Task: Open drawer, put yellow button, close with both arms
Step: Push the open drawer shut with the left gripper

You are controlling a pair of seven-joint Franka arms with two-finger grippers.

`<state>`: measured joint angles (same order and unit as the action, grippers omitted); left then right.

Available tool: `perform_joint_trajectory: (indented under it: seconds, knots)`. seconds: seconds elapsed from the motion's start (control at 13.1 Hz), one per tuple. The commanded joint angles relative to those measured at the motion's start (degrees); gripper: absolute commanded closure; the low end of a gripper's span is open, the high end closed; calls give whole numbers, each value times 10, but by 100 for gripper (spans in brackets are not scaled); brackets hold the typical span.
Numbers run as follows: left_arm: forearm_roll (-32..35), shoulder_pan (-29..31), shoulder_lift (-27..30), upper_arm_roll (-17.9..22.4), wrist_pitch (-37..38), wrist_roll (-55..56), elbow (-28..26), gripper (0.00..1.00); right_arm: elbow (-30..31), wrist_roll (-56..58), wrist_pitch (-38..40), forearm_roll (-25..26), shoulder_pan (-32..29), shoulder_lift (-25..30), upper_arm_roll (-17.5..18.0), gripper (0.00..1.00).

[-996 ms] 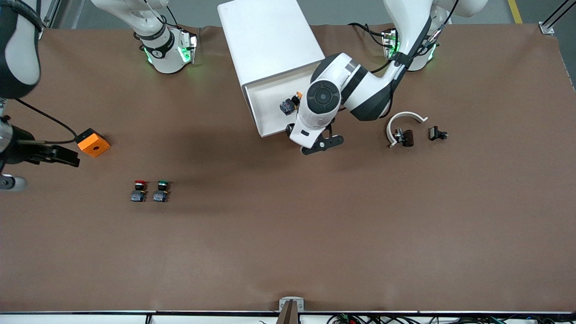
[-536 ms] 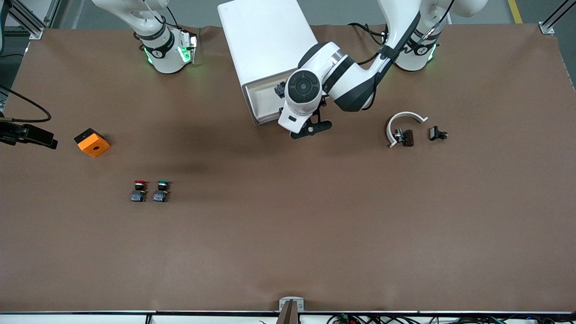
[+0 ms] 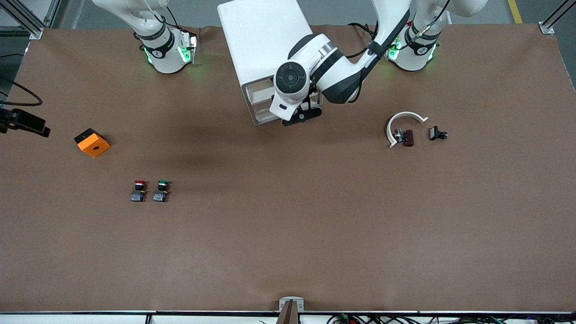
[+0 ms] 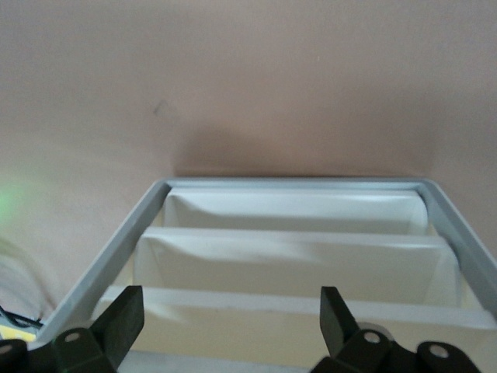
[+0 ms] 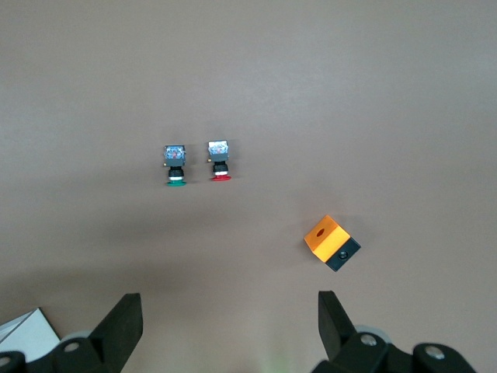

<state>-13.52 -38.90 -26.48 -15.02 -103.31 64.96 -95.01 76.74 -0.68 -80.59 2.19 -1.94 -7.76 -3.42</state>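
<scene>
- Cabinet [image 3: 265,40] is sitting on the worktop [image 3: 288,234] between the two arm bases, drawer fronts facing the front camera.
- Drawer [image 3: 261,90] is showing pushed nearly flush; judged almost closed.
- Left tool [image 3: 302,114] is hanging released, grasping nothing, right at the drawer fronts, long axis across them.
- Right tool [image 5: 225,318] is waiting released over the worktop's right-arm end, well apart.
- Yellow button is not showing; presumably inside the drawer.

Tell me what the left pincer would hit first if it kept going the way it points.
Probably the drawer fronts of the cabinet: the open left pincer points straight at them from close by, though depth is unclear.
</scene>
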Motion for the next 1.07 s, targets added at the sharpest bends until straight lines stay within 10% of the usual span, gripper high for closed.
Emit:
perform_joint_trajectory:
  seconds: [0.0, 0.54, 1.0]
  knots:
    - [-14, 1, 2, -23, 4, 18, -12, 0, 29, 4, -3, -17, -28, 36, 10, 0]
    - [-12, -14, -7, -34, 5, 28, -24, 0, 121, 5, -44, -21, -10, 105, -1, 0]
    - [-5, 89, -4, -27, 5, 18, 25, 0, 190, 3, -75, -32, 11, 157, -11, 0]
